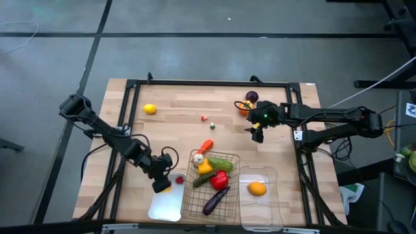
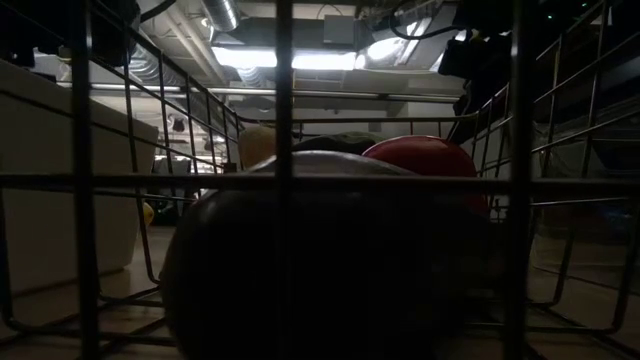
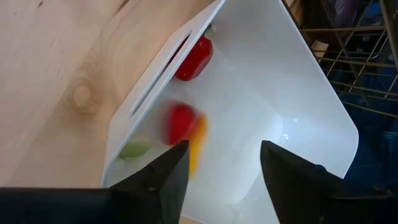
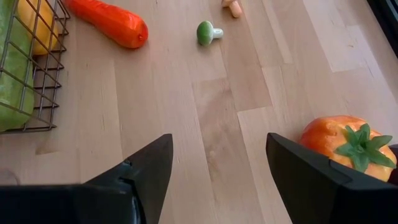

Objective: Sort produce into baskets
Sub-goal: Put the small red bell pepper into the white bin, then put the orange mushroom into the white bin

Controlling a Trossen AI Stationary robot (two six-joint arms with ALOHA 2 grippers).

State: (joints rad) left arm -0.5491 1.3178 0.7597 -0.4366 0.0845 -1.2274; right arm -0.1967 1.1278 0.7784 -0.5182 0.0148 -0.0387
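My left gripper (image 1: pixel 162 185) (image 3: pixel 224 149) is open over the white tray (image 1: pixel 166 207) (image 3: pixel 298 81) at the near left. In the tray lie a small red piece (image 3: pixel 195 57), a blurred red-and-orange piece (image 3: pixel 185 129) close by one fingertip, and a green bit (image 3: pixel 134 150). My right gripper (image 1: pixel 257 135) (image 4: pixel 221 146) is open and empty above bare table at the far right. An orange fruit with a green calyx (image 4: pixel 341 144) (image 1: pixel 246 109) sits just beside it. A carrot (image 1: pixel 207 145) (image 4: pixel 109 22) lies on the table by the wire basket (image 1: pixel 211 188).
The wire basket holds a yellow pepper (image 1: pixel 205 167), a green cucumber (image 1: pixel 218 164), a red pepper (image 1: pixel 220 179) and an eggplant (image 1: pixel 215 200). The clear bin (image 1: pixel 266 207) holds an orange fruit (image 1: pixel 257 188). A lemon (image 1: pixel 150 109), a purple piece (image 1: pixel 251 97) and small bits (image 1: pixel 204 117) lie on the table.
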